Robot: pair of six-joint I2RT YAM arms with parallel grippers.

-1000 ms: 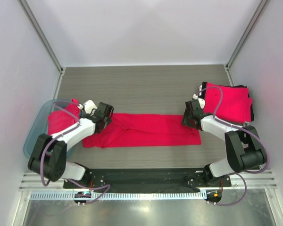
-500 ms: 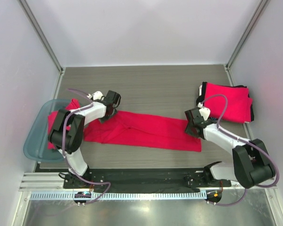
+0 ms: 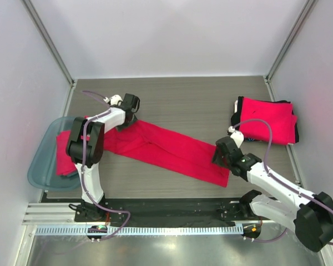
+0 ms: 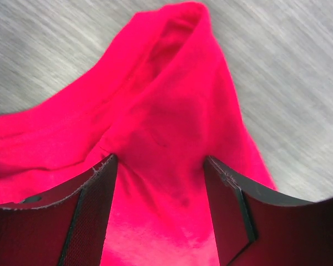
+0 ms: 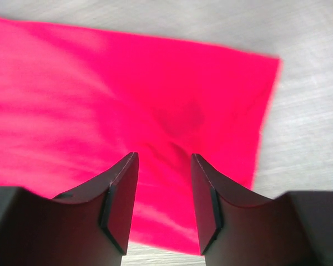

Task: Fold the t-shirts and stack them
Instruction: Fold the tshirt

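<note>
The left gripper [image 4: 158, 166] is open over one bunched end and the right gripper [image 5: 164, 158] is open over the other end of a narrow-folded t-shirt [image 3: 166, 149], stretched aslant across the desk [image 3: 183, 100]. A folded stack [image 3: 269, 121] already lies at the right rear. More red cloth [image 3: 64, 152] in the teal bin [image 3: 38, 169] looks still unfolded.

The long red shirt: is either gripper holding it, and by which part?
Neither holds the long red shirt: left gripper is open over its far-left end, right gripper is open over its near-right end.
</note>
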